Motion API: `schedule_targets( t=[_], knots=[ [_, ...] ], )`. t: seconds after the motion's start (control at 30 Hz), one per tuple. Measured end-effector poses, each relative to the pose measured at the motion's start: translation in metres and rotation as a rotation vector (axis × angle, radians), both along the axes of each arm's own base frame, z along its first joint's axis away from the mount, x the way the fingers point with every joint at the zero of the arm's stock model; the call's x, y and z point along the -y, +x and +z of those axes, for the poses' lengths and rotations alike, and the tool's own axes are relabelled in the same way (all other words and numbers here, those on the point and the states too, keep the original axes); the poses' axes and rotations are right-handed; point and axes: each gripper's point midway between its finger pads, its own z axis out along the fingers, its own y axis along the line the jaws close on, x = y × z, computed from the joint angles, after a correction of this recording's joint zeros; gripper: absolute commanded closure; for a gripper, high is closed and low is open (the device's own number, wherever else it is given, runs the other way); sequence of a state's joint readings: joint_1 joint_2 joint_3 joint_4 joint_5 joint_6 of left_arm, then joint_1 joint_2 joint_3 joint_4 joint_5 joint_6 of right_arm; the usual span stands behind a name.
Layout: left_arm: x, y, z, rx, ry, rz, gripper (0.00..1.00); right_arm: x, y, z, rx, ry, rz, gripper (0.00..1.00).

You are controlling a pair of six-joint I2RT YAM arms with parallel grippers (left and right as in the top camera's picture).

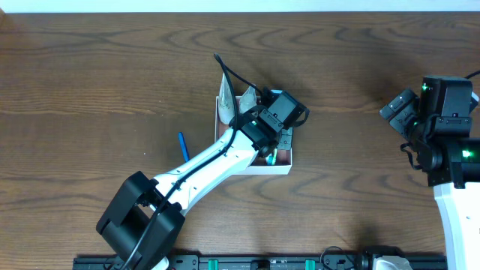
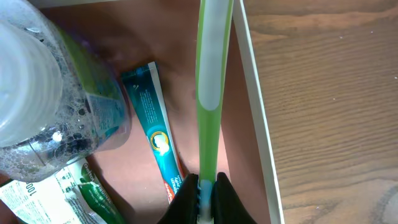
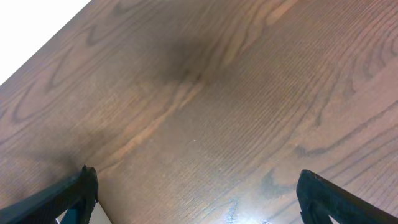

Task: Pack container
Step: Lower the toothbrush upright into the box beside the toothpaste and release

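Between the left jaws: toothbrush (image 2: 211, 74) may foul the rim

Left gripper (image 2: 206, 186) is clamped on the bristle head of the green toothbrush, which runs ahead of the jaws above the container (image 2: 255, 106) floor, close beside its white wall. Likely fault: if released here, the handle could catch the rim and tip out, or ride up on the toothpaste tube (image 2: 152, 124) and bottles (image 2: 43, 93) opposite the wall. Right gripper (image 3: 196, 190) stands wide apart over the table (image 3: 217, 93), holding nothing.

One green toothbrush (image 2: 208, 81), one teal toothpaste tube (image 2: 152, 124), two clear bottles (image 2: 43, 93), one white-green sachet (image 2: 56, 193), one thin blue stick (image 1: 182, 147), one container (image 2: 254, 106).
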State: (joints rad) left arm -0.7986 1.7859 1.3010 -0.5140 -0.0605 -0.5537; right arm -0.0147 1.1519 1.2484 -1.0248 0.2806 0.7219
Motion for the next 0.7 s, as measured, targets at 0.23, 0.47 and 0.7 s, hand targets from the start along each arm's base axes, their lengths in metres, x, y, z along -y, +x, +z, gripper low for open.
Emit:
schedule_targets(
  t=[0.23,0.47,0.7],
  knots=[
    [0.0003,-0.0006,-0.0002,-0.002,0.0,-0.001,0.88,0.0,0.0,0.0,0.0,0.0,0.0,0.01],
    [0.0005,-0.0009,-0.0002,-0.002,0.0,-0.002,0.83,0.0,0.0,0.0,0.0,0.0,0.0,0.01],
    [0.0005,-0.0009,-0.0002,-0.002,0.0,-0.002,0.83,0.0001,0.0,0.0,0.0,0.0,0.0,0.01]
  ],
)
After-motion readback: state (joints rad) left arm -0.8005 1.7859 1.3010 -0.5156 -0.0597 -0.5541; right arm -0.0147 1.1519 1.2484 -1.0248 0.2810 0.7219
